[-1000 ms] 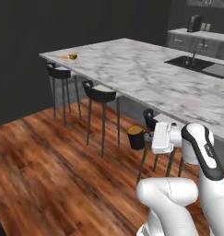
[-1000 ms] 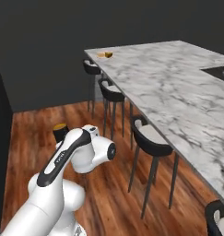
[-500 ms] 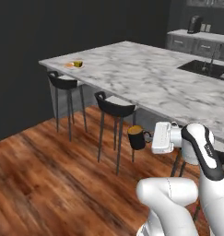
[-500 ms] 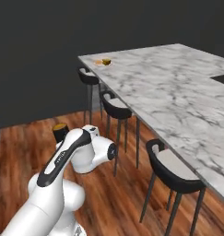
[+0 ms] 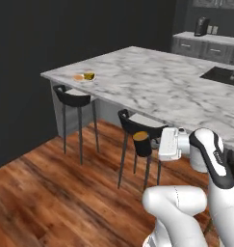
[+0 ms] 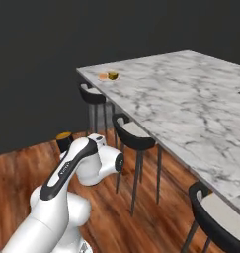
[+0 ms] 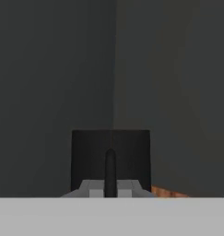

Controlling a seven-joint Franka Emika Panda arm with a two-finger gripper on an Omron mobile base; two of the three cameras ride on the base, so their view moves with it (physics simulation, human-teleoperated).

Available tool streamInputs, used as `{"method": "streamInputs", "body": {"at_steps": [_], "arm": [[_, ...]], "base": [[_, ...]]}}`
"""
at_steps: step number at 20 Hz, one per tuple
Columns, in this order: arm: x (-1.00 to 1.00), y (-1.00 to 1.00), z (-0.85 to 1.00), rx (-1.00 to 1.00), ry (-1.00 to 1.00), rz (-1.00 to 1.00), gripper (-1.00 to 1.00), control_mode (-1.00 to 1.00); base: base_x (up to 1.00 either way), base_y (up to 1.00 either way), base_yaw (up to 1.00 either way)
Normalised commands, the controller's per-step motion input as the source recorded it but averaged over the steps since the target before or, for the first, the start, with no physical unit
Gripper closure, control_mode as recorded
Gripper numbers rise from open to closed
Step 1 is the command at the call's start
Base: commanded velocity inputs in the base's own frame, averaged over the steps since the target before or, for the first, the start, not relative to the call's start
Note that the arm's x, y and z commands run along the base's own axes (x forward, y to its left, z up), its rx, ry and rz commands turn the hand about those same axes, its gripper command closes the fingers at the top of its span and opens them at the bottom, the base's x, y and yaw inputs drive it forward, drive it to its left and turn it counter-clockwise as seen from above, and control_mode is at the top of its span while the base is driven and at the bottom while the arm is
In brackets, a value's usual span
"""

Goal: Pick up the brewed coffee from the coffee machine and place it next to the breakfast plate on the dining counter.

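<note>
The main risk from here is a spill: the brewed coffee (image 5: 142, 143) is full to its orange-brown top and is carried out in front of the robot, above the level of the dining counter (image 5: 152, 79), so a jerk of the base or a tilt of the wrist could slop it over the wooden floor (image 5: 46, 193); a second risk, as a judgement, is a knock against the black stools (image 5: 136, 126) or the thick slab edge, because the mug must be carried past the stools before it can pass over the marble; a careless set-down could also nudge the breakfast plate (image 5: 84, 76), which sits near the far corner of the counter, well apart from the mug. The arm is folded close, its forearm running level and the hand pointing sideways toward the dark wall; the gripper (image 5: 154, 143) is clamped narrow on the mug's handle, which stands upright between the finger tips in the hand view; the mug looks upright in both base views, and in the right base view it sits just behind the arm's wrist.
</note>
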Motion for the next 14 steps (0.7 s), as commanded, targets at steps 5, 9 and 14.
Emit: {"method": "streamInputs", "body": {"at_steps": [5,9,14], "arm": [[0.00,0.00,0.00,0.00,0.00,0.00,1.00,1.00],[0.00,0.00,0.00,0.00,0.00,0.00,1.00,1.00],[0.00,0.00,0.00,0.00,0.00,0.00,1.00,1.00]], "base": [[1.00,0.61,-0.27],[1.00,0.63,-0.29],[1.00,0.64,-0.29]]}}
